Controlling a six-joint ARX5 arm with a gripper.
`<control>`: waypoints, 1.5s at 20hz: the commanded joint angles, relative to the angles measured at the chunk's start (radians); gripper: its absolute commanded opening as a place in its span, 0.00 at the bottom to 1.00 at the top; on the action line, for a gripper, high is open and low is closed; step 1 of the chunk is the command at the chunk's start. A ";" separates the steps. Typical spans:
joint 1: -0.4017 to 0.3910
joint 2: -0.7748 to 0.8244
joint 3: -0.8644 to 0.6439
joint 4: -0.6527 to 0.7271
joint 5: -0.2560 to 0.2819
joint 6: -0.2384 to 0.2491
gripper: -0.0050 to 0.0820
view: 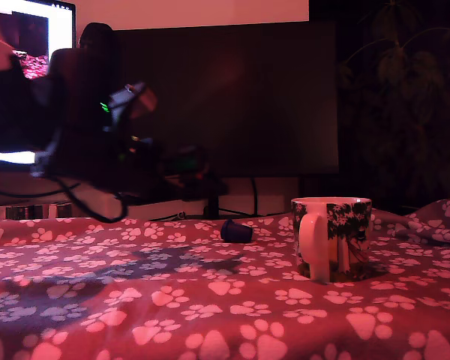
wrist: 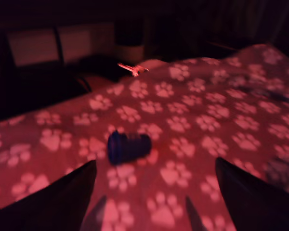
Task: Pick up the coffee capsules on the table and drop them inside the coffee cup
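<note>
A dark blue-purple coffee capsule (view: 236,231) (wrist: 128,147) lies on its side on the red paw-print table (view: 210,300), towards its far edge. The white coffee cup (view: 331,236) with a dark leafy print stands upright to the exterior view's right of the capsule, handle facing the camera; its inside is hidden. My arm (view: 90,112) is a dark blurred mass raised at the exterior view's left. In the wrist view my gripper (wrist: 155,163) is open above the cloth with nothing between its fingers (wrist: 53,202), and the capsule lies a little ahead of them.
Behind the table's far edge are a large dark monitor (view: 225,97) on a stand (view: 210,202), cables and a lit screen (view: 30,45). The cloth bunches up at the exterior view's far right (view: 435,221). A small red object (wrist: 133,70) lies near the far edge.
</note>
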 commanded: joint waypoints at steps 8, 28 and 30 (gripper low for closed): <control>-0.017 0.063 0.158 -0.167 -0.039 -0.001 0.88; -0.020 0.206 0.492 -0.547 -0.062 -0.001 0.88; -0.020 0.237 0.543 -0.597 -0.071 -0.001 0.88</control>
